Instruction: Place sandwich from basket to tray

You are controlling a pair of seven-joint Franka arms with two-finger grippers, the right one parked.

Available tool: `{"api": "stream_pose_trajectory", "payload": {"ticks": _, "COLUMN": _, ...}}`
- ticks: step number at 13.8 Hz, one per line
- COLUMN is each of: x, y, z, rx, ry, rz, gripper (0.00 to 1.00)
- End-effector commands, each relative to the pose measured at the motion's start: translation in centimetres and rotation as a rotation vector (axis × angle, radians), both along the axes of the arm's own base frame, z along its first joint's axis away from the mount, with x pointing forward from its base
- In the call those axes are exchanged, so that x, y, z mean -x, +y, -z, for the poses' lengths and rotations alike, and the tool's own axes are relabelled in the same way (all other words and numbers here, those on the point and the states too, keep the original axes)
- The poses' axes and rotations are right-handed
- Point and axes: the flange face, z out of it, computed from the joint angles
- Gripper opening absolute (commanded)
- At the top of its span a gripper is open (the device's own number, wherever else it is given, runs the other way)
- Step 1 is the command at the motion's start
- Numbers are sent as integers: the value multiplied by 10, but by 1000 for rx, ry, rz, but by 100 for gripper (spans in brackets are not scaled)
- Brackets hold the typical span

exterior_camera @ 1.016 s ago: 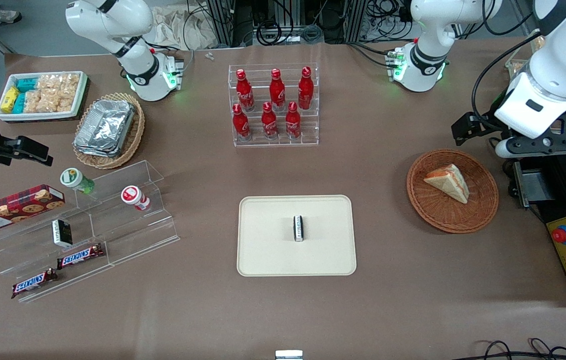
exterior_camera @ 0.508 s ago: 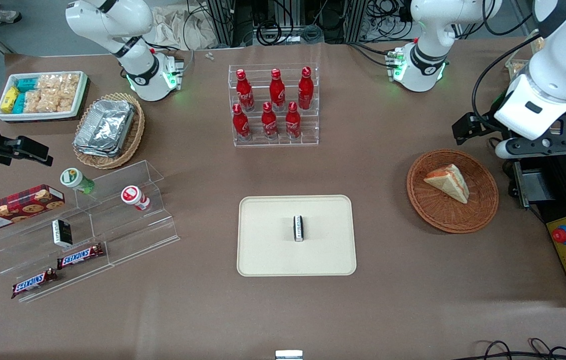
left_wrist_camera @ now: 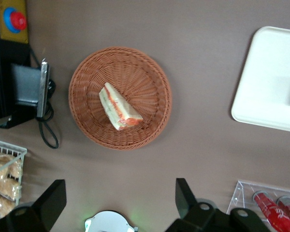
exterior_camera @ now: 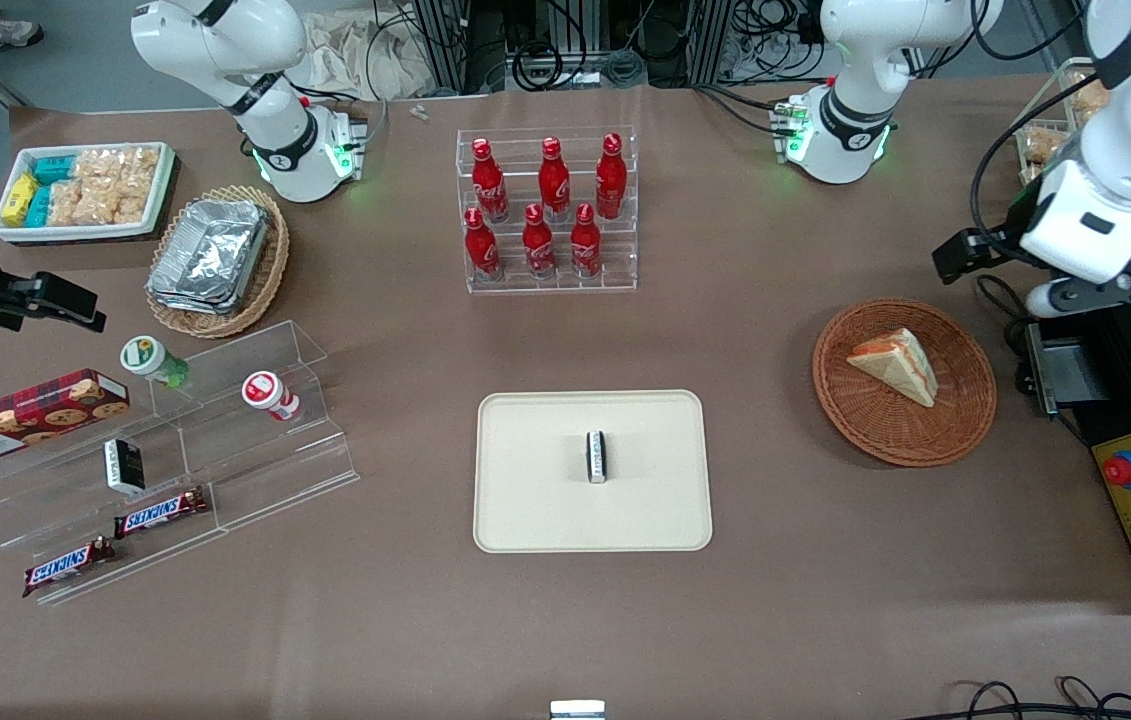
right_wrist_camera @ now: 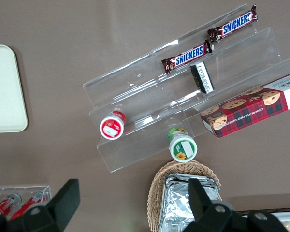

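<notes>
Your sandwich (left_wrist_camera: pixel 120 107) lies untouched in the basket (left_wrist_camera: pixel 150 78); your gripper (left_wrist_camera: pixel 117 203) hangs spread wide, high above; the tray (exterior_camera: pixel 535 520) awaits.

The sandwich (exterior_camera: pixel 893 366) lies in the basket (exterior_camera: pixel 965 425), at the working arm's end of the worktop (exterior_camera: pixel 405 620). The tray (exterior_camera: pixel 525 500) sits mid-worktop, nearer the front edge, with a small dark packet (exterior_camera: pixel 597 457) at its middle. The gripper (exterior_camera: pixel 1075 295) hangs high near the worktop's end edge, just beside the basket and farther from the camera. A rack of red bottles (exterior_camera: pixel 546 210) stands farther from the camera than the tray.
</notes>
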Motion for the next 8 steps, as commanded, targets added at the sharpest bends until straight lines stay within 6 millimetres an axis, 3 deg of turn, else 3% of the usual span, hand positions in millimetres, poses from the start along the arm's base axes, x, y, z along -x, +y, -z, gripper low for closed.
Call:
{"api": "stream_pose_trajectory", "payload": {"ticks": 1, "x": 26, "y": 23, "z": 18, "rx": -5, "ry": -22, "rz": -102, "gripper": 100}}
{"api": "stream_pose_trajectory", "payload": {"ticks": 3, "x": 33, "y": 38, "z": 42, "rx": -6, "ry": -28, "rz": -222, "gripper": 100}}
{"api": "stream_pose_trajectory", "payload": {"ticks": 8, "x": 44, "y": 39, "z": 119, "rx": -22, "ry": -59, "rz": -416, "gripper": 100}}
